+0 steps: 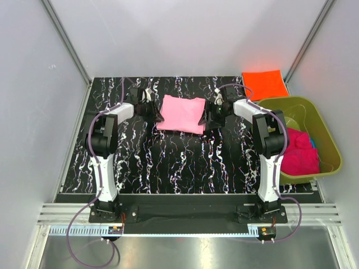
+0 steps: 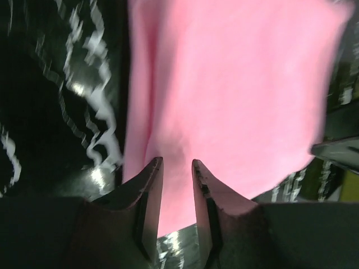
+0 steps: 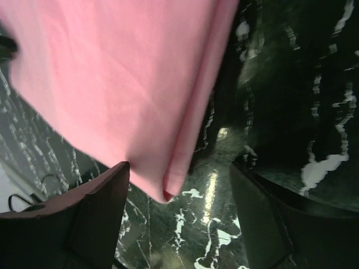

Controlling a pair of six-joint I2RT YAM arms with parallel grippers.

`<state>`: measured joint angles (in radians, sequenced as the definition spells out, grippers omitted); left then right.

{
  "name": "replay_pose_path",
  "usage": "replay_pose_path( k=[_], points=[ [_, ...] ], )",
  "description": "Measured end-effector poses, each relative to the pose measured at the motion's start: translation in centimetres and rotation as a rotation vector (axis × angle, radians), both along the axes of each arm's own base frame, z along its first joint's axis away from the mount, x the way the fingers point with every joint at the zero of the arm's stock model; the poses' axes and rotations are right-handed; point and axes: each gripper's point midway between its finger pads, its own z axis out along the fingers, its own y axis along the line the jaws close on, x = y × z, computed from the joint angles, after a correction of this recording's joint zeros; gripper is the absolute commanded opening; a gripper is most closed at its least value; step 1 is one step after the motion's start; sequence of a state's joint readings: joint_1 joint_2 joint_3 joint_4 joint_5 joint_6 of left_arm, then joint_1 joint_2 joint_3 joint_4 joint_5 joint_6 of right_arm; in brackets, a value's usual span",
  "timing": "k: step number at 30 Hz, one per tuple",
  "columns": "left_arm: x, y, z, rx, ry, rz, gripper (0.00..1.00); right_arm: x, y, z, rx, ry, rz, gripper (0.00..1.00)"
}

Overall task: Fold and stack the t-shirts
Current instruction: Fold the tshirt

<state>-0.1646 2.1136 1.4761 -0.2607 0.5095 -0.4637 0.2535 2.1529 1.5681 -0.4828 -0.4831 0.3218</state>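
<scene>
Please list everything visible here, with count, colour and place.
pink t-shirt: one, light pink, folded, table middle
orange t-shirt: one, bright orange, folded, far right corner
magenta t-shirt: one, magenta, crumpled in the tub
blue fabric: one sliver, blue, in the tub
tub: one, olive-green, right side
table: one, black with white veins
left gripper: one, black, fingers slightly apart at pink t-shirt's edge
right gripper: one, black, open at its opposite corner

Left arm (image 1: 105, 159) and right arm (image 1: 270, 159) are white; left end effector (image 1: 152, 110) and right end effector (image 1: 210, 115) black (purple cables (image 1: 69, 232) trail).
</scene>
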Motion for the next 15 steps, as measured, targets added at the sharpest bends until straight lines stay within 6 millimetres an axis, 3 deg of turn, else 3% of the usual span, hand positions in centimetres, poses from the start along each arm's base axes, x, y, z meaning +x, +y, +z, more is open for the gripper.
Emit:
replay_pose_path(
  k=[2,5,7,12,13,15],
  points=[
    [-1.2,0.5,-1.4,0.031,0.040,0.002,0.32,-0.5,0.4,0.0,0.016,0.002,0.008,0.76],
    [-1.4,0.8,-1.3,0.050,0.031,0.006,0.32,-0.8,0.9,0.1,0.051,-0.013,0.015,0.69],
    [-1.6,0.9,-1.0,0.061,0.024,0.006,0.27,-1.1,1.1,-0.1,0.073,-0.011,0.016,0.58],
    [-2.6,1.0,-1.8,0.086,0.038,0.004,0.00,-1.9,1.4,-1.1,0.105,0.007,0.006,0.35],
    [-2.8,1.0,-2.0,0.087,0.044,0.003,0.00,-2.0,1.4,-1.2,0.107,0.008,0.003,0.21],
    [-3.0,0.9,-1.9,0.085,0.037,0.001,0.00,-2.1,1.3,-1.3,0.108,0.007,-0.003,0.09]
  ],
)
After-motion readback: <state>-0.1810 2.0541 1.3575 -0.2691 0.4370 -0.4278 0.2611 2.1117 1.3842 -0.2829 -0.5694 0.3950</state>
